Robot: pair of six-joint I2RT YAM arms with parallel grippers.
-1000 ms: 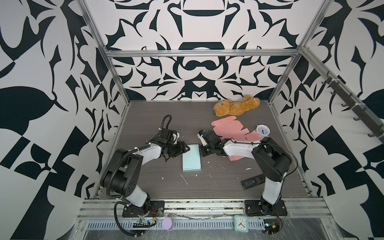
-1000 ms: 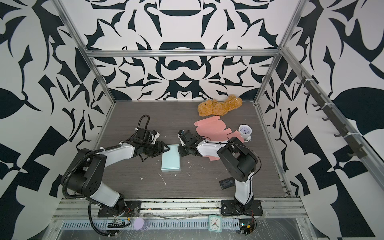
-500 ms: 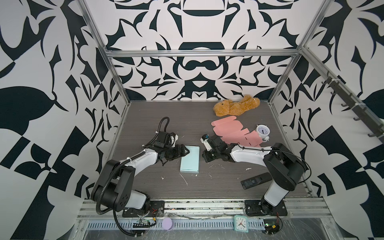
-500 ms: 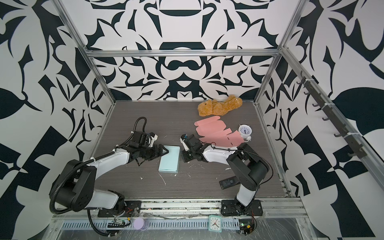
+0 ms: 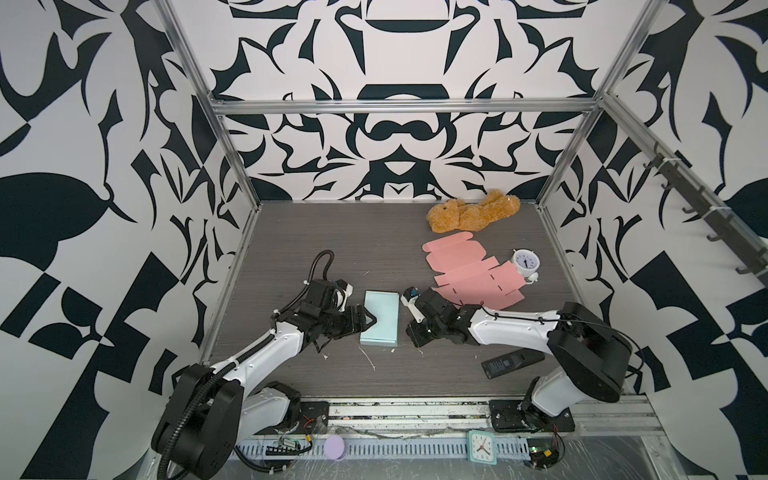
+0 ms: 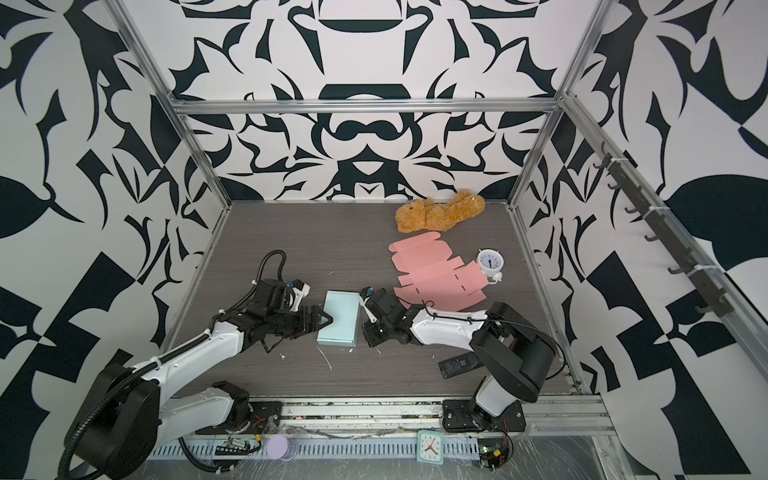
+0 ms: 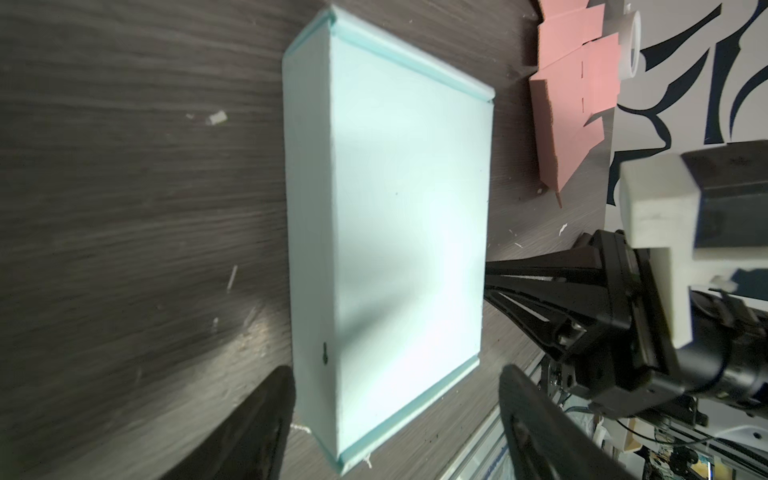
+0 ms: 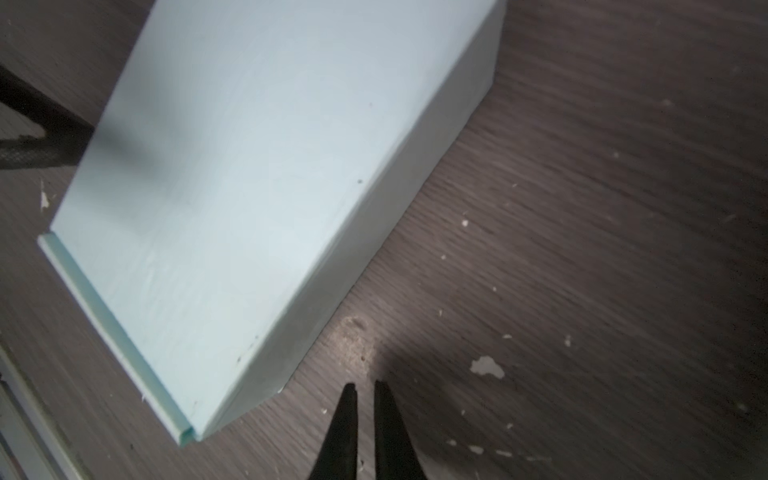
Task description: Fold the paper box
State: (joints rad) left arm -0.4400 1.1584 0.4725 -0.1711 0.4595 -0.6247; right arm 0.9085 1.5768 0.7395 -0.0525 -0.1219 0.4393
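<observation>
The light blue paper box is folded shut, a smooth flat rectangle lying in the middle of the dark, streaky wood-look tabletop. The left tool reaches in low, spread wide, by the box's left side. The right tool is pressed together, holding nothing, just beside the right side.

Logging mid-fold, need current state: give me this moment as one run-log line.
blue box: folded, lying flat | left gripper: open at box, no grip | right gripper: shut, beside box | pink blank: flat, unfolded
</observation>
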